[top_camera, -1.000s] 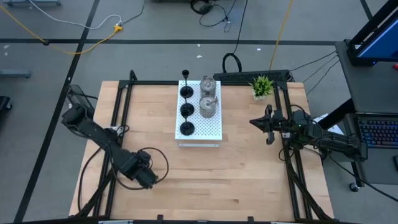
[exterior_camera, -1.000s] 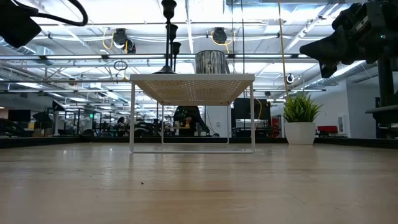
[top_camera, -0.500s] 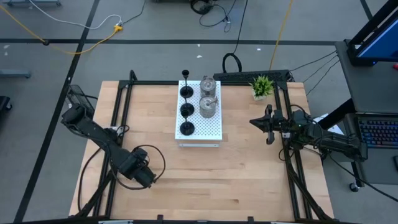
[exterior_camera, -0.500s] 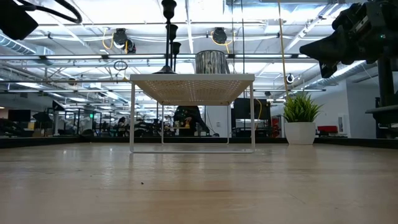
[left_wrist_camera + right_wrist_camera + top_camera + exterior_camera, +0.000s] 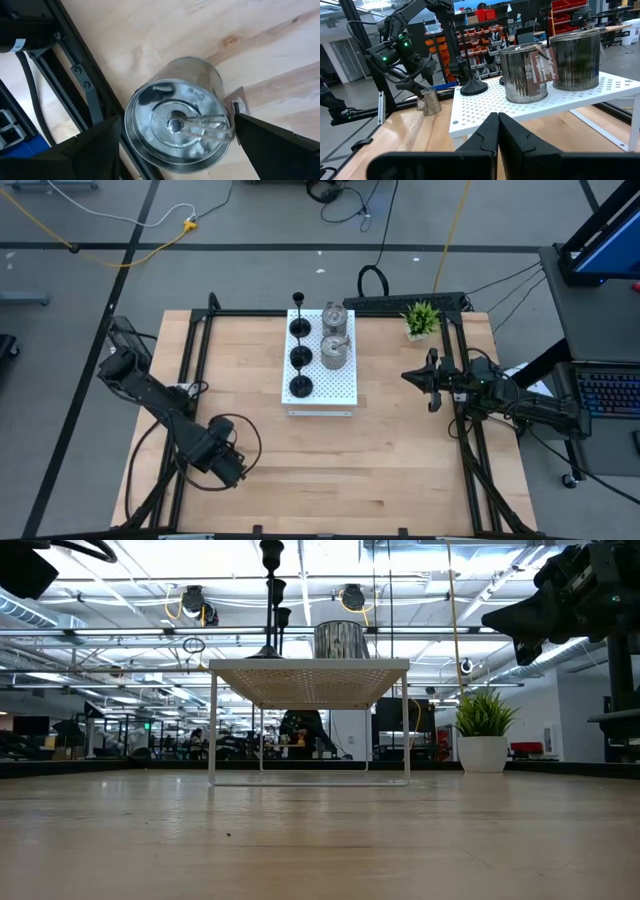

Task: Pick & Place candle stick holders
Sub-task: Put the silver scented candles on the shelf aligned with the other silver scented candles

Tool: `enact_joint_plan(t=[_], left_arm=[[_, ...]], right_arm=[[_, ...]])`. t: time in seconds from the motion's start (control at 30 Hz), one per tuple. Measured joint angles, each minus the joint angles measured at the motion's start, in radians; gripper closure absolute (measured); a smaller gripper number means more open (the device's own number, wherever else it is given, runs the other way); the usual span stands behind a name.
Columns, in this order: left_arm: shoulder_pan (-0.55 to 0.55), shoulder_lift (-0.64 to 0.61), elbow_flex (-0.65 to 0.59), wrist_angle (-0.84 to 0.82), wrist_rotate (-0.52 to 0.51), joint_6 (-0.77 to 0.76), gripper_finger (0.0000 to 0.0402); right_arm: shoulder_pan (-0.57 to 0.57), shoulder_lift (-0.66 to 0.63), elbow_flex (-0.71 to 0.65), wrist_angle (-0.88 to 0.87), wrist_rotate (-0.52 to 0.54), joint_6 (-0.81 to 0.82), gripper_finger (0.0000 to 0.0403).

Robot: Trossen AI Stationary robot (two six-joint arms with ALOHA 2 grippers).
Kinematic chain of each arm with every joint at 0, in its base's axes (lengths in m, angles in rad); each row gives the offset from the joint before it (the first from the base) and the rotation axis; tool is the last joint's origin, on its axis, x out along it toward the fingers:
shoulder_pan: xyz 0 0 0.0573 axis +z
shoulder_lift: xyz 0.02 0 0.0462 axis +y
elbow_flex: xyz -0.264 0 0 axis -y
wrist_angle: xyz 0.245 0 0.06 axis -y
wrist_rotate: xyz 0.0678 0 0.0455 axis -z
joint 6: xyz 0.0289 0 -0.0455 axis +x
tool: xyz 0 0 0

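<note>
Three black holders (image 5: pixel 299 357) and two silver holders (image 5: pixel 333 352) stand on the white perforated board (image 5: pixel 340 392) at the table's far middle. The third silver holder (image 5: pixel 175 125) sits between the fingers of my left gripper (image 5: pixel 226 463) near the table's near left corner. It also shows in the right wrist view (image 5: pixel 431 102), slightly tilted. My right gripper (image 5: pixel 432 380) is shut and empty, above the table's right side, pointing at the board. My left gripper has the silver holder between its two fingers (image 5: pixel 95 150), one on each side of its round wall (image 5: pixel 131 137). The fingers come from above, pointing down. The holder's top faces the wrist camera. Whether its base is on the table or just above it, I cannot tell.
A small green potted plant (image 5: pixel 421 318) stands at the far right corner. Black frame rails (image 5: pixel 190 370) run along the table's left and right edges. Bare wood lies between the board and the near edge.
My left gripper has gone a little toward the table's left edge and risen slightly. My right arm has kept still.
</note>
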Motion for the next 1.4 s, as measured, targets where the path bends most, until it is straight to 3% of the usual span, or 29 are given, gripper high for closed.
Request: enact_joint_plan(t=[0.4, 0.73, 1.4], left_arm=[[-0.024, 0.0, -0.062, -0.003, 0.032, -0.055, 0.0011], [-0.02, 0.0, -0.062, -0.088, 0.046, -0.05, 0.0011], [-0.043, 0.0, -0.117, -0.077, 0.09, -0.091, 0.0011]], right_arm=[[0.0, 0.0, 0.0, 0.0, -0.053, 0.03, 0.0403], [0.0, 0.0, 0.0, 0.0, -0.052, 0.029, 0.0403], [0.0, 0.0, 0.0, 0.0, -0.054, 0.037, 0.0403]])
